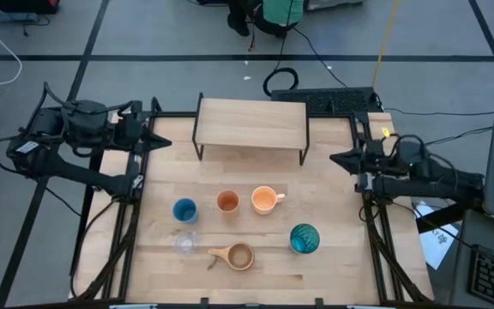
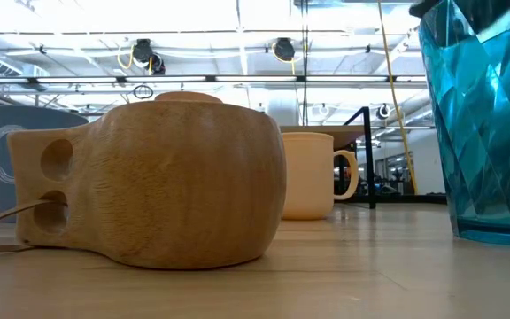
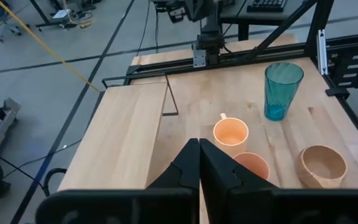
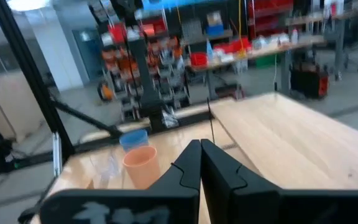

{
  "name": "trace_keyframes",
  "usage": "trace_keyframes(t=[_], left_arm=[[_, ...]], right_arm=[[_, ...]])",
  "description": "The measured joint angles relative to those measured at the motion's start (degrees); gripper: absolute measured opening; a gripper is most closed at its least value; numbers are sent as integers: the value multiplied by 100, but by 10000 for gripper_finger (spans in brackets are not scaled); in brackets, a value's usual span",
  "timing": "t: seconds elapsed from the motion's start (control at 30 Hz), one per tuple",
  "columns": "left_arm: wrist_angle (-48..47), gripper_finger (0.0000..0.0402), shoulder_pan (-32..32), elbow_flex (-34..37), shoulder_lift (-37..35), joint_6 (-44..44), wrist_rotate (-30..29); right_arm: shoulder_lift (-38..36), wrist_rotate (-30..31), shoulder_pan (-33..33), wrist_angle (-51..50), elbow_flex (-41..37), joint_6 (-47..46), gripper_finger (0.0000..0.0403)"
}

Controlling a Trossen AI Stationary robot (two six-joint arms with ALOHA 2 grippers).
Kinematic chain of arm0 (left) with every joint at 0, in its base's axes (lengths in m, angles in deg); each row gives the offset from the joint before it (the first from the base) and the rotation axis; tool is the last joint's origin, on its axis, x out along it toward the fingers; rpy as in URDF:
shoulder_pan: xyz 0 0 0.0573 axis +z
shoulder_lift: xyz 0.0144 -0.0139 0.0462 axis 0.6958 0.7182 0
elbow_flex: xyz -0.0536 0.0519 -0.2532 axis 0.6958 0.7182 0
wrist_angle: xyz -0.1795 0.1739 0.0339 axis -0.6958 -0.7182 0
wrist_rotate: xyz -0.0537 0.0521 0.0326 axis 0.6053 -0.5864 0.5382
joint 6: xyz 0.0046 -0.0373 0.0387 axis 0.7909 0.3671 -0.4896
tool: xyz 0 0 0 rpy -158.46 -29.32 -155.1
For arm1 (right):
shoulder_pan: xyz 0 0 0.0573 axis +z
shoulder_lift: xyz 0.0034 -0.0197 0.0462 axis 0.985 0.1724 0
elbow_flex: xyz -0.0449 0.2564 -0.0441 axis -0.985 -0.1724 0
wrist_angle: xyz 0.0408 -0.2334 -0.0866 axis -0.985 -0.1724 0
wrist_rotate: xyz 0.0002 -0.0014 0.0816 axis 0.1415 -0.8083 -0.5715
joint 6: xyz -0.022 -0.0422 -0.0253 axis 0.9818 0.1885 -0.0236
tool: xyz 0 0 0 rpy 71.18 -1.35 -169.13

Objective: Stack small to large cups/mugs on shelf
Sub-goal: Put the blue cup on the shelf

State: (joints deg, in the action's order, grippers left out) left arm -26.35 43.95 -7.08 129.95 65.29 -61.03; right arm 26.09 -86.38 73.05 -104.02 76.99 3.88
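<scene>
From above, the wooden table [image 1: 333, 257] carries one shelf [image 1: 251, 122] between the left gripper [image 1: 163, 140] and right gripper [image 1: 336, 158], both pinched closed, with six cups ahead. Low view: six cups. Left wrist: four. Right wrist: three.

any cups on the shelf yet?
No: in the high view the shelf top is bare and all six cups stand on the table.
</scene>
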Motion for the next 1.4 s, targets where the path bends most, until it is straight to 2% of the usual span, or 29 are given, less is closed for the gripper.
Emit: trace_keyframes(t=[0.47,0.8,1.07,1.27,1.4], left_arm=[[1,21,-1,2,113,85,-12],[-2,21,-304,2,323,185,2],[4,21,-731,7,630,253,-193],[208,21,-1142,7,1051,216,-302],[450,21,-1415,7,1409,37,-313]], right_arm=[[2386,-34,0,-1428,2940,418,0],[3735,-50,0,-3147,4929,601,0],[3803,-50,186,-3246,4962,550,0],[3691,-52,556,-2739,4514,392,0],[3567,-35,803,-2452,3942,246,0]])
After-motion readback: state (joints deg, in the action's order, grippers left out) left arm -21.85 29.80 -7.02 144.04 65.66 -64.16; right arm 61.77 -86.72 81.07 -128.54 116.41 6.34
